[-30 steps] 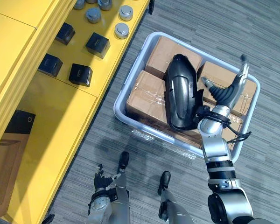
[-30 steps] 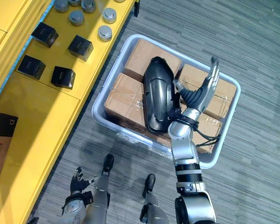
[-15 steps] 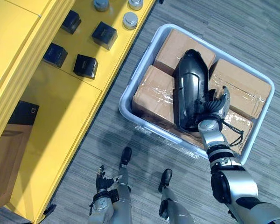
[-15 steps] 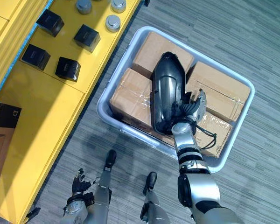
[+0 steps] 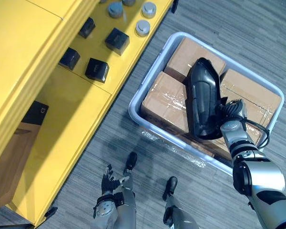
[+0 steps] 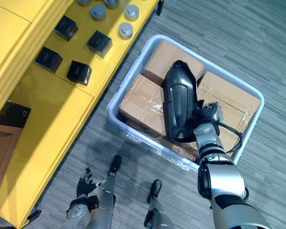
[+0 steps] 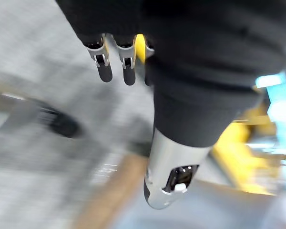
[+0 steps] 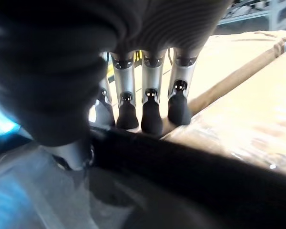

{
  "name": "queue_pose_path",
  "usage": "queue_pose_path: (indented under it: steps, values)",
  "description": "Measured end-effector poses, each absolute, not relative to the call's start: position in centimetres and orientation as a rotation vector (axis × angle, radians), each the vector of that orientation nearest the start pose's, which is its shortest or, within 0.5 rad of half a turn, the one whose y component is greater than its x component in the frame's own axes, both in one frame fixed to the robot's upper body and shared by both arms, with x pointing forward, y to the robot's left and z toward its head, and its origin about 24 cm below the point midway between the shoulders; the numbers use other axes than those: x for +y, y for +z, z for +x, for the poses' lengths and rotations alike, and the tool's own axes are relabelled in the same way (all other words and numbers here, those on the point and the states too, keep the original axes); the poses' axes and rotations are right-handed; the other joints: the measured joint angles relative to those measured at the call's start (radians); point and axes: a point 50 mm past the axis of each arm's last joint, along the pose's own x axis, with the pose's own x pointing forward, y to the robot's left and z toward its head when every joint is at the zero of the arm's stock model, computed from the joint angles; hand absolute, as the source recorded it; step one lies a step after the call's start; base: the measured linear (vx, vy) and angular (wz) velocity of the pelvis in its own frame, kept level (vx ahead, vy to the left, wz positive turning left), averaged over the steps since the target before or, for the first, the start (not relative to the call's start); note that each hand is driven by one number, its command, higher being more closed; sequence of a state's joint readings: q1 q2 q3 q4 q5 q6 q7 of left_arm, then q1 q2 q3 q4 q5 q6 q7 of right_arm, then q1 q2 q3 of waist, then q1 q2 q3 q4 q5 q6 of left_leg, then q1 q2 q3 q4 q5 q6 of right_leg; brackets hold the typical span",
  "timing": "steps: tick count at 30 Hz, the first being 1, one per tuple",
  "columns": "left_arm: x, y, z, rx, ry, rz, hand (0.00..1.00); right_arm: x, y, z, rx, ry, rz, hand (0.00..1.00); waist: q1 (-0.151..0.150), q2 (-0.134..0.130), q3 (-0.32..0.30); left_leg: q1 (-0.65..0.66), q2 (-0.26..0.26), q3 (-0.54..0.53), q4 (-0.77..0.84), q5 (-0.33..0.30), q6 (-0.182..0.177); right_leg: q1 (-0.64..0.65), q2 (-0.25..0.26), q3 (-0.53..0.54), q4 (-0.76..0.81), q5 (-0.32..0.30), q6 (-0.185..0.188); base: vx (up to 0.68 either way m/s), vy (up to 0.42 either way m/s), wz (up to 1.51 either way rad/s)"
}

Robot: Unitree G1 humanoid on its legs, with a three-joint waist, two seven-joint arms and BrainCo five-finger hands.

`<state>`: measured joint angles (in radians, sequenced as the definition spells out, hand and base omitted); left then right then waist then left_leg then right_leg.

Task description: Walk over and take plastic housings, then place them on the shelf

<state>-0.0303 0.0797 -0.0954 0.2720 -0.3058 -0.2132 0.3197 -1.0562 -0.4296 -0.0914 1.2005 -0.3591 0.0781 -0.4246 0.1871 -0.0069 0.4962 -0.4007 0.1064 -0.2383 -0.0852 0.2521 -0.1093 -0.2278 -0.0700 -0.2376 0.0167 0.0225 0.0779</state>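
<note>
While overhead the right hand (image 5: 232,111) meets the housing (image 5: 202,93), its wrist view shows fingertips (image 8: 151,121) gripping it.

Arms (image 5: 257,177): silver-grey shells with rounded joints
Right hand (image 5: 231,112): dark ribbed cover over back and wrist
Left hand (image 5: 108,180): same dark cover — silver thumb
Fingers (image 8: 151,98): silver, with dark rounded tips

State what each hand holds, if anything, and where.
Right hand grips the long glossy black plastic housing by its side edge; left hand holds nothing.
</note>
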Motion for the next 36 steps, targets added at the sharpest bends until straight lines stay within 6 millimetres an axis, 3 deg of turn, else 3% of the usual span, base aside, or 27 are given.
queue_pose_path:
  steps: [1, 2, 6, 10, 16, 22, 31, 36]
  values:
    - [16.4, 1.0, 25.1, 0.044, 0.29, -0.225, 0.0, -26.4, 15.5, 39.8, 0.088, -0.598, -0.661, 1.0, 0.0, 0.003, 0.0, 0.01, -0.001, -0.001, 0.0, -0.001, 0.0, 0.009, -0.002, -0.001, 0.004, -0.004, 0.001, 0.12, -0.066, 0.12]
    - [16.7, 3.0, 25.3, -0.045, 0.302, -0.278, 0.0, -25.9, 15.2, 39.8, 0.07, -0.575, -0.683, 1.0, -0.001, 0.011, -0.004, 0.036, -0.002, 0.0, 0.0, -0.003, -0.001, 0.032, -0.003, -0.002, 0.011, -0.01, 0.001, 0.1, -0.063, 0.05]
    - [17.1, 6.2, 25.3, -0.182, 0.298, -0.32, 0.0, -23.5, 15.5, 39.6, -0.046, -0.513, -0.719, 1.0, -0.014, 0.019, -0.018, 0.081, 0.0, 0.016, 0.0, -0.011, -0.002, 0.071, -0.004, 0.005, 0.011, -0.014, 0.001, 0.04, -0.03, -0.04]
    - [17.1, 8.2, 25.8, -0.265, 0.273, -0.322, 0.0, -20.9, 14.3, 38.6, -0.13, -0.434, -0.784, 1.0, -0.042, 0.022, -0.07, 0.11, 0.001, 0.024, -0.001, -0.015, -0.001, 0.099, -0.004, 0.006, 0.009, -0.016, 0.002, 0.0, -0.02, -0.05]
    - [15.3, 11.0, 28.1, -0.339, 0.117, -0.324, 0.0, -20.0, 13.4, 36.9, -0.188, -0.393, -0.86, 1.0, -0.075, 0.018, -0.19, 0.119, 0.004, 0.032, -0.002, -0.017, -0.002, 0.114, -0.003, 0.009, -0.007, -0.013, -0.001, -0.01, -0.005, -0.03]
    - [13.1, 9.9, 29.8, -0.22, 0.008, -0.411, 0.0, -18.1, 14.4, 36.5, -0.277, -0.341, -0.903, 1.0, -0.103, 0.013, -0.269, 0.149, 0.008, 0.04, -0.002, -0.019, -0.004, 0.149, 0.001, 0.011, -0.029, -0.007, -0.006, 0.0, -0.011, -0.03]
    - [10.9, 5.5, 30.6, 0.051, -0.057, -0.499, 0.0, -14.8, 15.4, 36.0, -0.383, -0.272, -0.89, 1.0, -0.119, 0.001, -0.33, 0.167, 0.022, 0.062, -0.002, -0.024, -0.01, 0.17, 0.017, 0.036, -0.068, 0.018, -0.016, -0.01, -0.013, -0.09]
    - [9.9, 5.5, 31.5, 0.087, -0.079, -0.517, 0.0, -12.3, 16.3, 34.9, -0.488, -0.231, -0.865, 1.0, -0.123, -0.002, -0.358, 0.177, 0.022, 0.067, -0.002, -0.025, -0.011, 0.185, 0.018, 0.038, -0.083, 0.025, -0.016, 0.0, 0.001, -0.01]
